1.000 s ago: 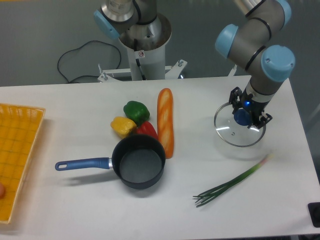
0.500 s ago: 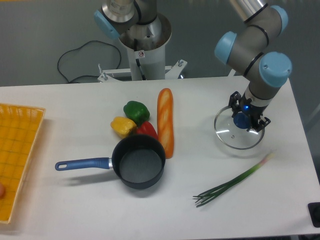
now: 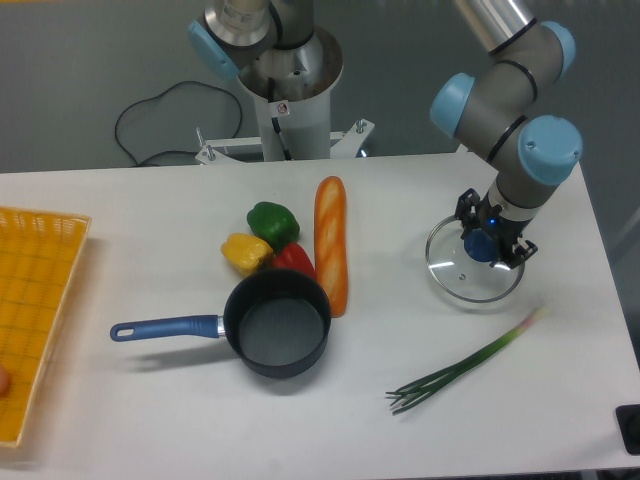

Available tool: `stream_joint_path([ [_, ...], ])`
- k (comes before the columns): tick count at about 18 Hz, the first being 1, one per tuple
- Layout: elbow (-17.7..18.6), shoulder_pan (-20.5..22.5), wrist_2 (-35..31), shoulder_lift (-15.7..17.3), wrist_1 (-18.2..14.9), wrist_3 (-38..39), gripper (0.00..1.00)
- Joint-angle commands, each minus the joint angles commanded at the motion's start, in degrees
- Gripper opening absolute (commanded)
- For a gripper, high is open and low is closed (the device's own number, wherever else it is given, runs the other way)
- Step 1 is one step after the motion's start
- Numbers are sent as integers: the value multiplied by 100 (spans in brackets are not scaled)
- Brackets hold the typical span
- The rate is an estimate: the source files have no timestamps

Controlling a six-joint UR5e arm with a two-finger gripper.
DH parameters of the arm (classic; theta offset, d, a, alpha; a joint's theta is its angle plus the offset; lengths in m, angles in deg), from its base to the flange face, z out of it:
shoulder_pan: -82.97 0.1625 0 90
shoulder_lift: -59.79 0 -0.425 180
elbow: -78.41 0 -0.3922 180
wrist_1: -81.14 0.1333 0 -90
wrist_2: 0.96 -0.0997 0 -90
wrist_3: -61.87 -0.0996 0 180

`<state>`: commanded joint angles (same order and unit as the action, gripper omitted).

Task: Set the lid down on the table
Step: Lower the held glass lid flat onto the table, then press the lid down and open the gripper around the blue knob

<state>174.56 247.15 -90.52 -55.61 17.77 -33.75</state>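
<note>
The lid [image 3: 462, 274] is a round clear glass disc with a thin metal rim and a blue knob [image 3: 481, 246]. It lies level, low over the right side of the white table [image 3: 150, 410]; I cannot tell whether it touches the surface. My gripper [image 3: 489, 238] points straight down over the lid's middle, shut on the blue knob with a dark finger on each side. A blue light glows on the gripper body. The arm hides the far edge of the lid.
A dark saucepan [image 3: 277, 322] with a blue handle stands at centre front. Behind it are a baguette [image 3: 331, 242] and green [image 3: 272, 221], yellow [image 3: 245, 252] and red [image 3: 291, 259] peppers. A green onion [image 3: 465, 362] lies in front of the lid. A yellow mesh tray [image 3: 35, 300] sits at the left edge.
The gripper and the lid have shifted slightly down towards the table. The other things have not moved.
</note>
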Motion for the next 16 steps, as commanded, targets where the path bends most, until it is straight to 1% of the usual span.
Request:
stream_joint_path([
  [3, 0, 0, 0, -17, 0, 9, 34],
  [12, 0, -26, 9, -114, 255, 44, 34],
  [16, 0, -35, 9, -141, 255, 53, 34],
])
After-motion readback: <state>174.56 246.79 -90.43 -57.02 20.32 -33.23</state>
